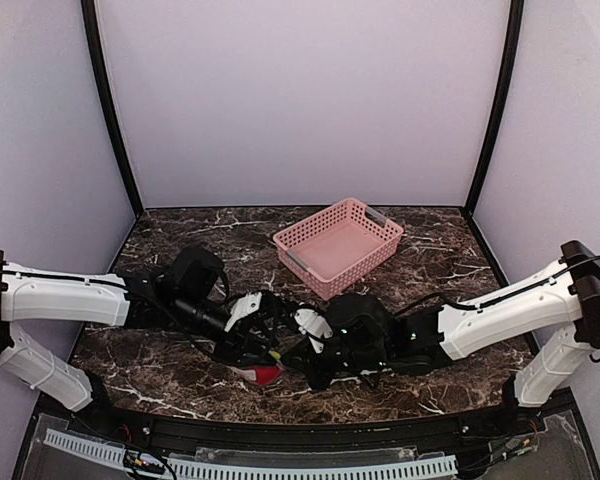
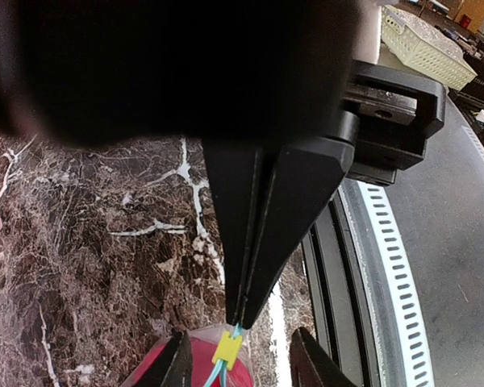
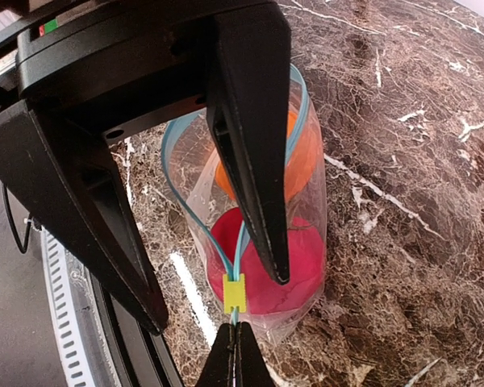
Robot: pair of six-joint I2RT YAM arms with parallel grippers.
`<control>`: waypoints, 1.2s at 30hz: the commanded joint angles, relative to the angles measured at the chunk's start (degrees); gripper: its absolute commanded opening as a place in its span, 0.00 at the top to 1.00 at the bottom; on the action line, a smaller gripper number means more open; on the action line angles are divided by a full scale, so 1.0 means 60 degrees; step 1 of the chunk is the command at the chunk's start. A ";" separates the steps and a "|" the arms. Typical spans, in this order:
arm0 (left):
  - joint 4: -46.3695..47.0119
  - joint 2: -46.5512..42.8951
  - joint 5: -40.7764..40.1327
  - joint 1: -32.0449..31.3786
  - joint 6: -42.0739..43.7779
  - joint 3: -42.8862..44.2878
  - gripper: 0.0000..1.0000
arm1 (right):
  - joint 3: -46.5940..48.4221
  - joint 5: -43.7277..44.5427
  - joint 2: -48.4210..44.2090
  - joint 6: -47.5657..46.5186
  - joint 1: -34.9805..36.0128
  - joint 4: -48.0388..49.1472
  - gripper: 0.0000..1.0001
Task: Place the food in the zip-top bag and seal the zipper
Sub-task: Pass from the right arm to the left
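Observation:
The clear zip-top bag (image 3: 309,313) lies on the marble near the front edge. Inside it are the food pieces, a red one (image 3: 286,270) and an orange one (image 3: 303,161). The teal zipper (image 3: 174,187) gapes in a loop above a yellow slider (image 3: 235,293). Below the slider, my right gripper (image 3: 235,329) is shut on the zipper's end. My left gripper (image 2: 237,334) straddles the slider (image 2: 227,348) with its jaws apart, one finger on each side and neither touching. From above, both grippers meet over the bag (image 1: 266,375).
A pink slotted basket (image 1: 338,245) stands behind the grippers at mid-table. The table's front edge with a black rail and a white slotted duct (image 2: 391,266) runs right beside the bag. The two arms crowd the front middle.

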 commanded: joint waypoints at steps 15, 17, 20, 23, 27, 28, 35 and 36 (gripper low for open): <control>-0.0579 0.0320 -0.1032 -0.0273 0.0549 0.0345 0.62 | -0.0188 0.0197 -0.0321 0.0081 -0.0042 0.0624 1.00; -0.0656 0.0386 -0.1016 -0.0290 0.0523 0.0409 0.62 | -0.0196 0.0208 -0.0332 0.0083 -0.0042 0.0674 1.00; -0.0663 0.0455 -0.0930 -0.0282 0.0464 0.0441 0.64 | -0.0230 0.0259 -0.0350 0.0120 -0.0048 0.0709 1.00; -0.0671 0.0491 -0.0634 -0.0292 0.0277 0.0542 0.70 | -0.0378 0.0499 -0.0424 0.0226 -0.0050 0.0799 1.00; -0.0448 0.0380 -0.0358 -0.0285 -0.0076 0.0505 0.68 | -0.0643 0.0695 -0.0607 0.0344 -0.0070 0.0961 1.00; -0.0401 0.0355 -0.0318 -0.0279 -0.0109 0.0479 0.67 | -0.0706 0.0698 -0.0641 0.0355 -0.0093 0.1031 1.00; -0.0380 0.0232 -0.0278 -0.0209 -0.0260 0.0424 0.66 | -0.0869 0.0575 -0.0704 0.0378 -0.0145 0.1242 1.00; -0.0368 0.0236 -0.0275 -0.0207 -0.0270 0.0413 0.66 | -0.0866 0.0577 -0.0704 0.0378 -0.0144 0.1255 1.00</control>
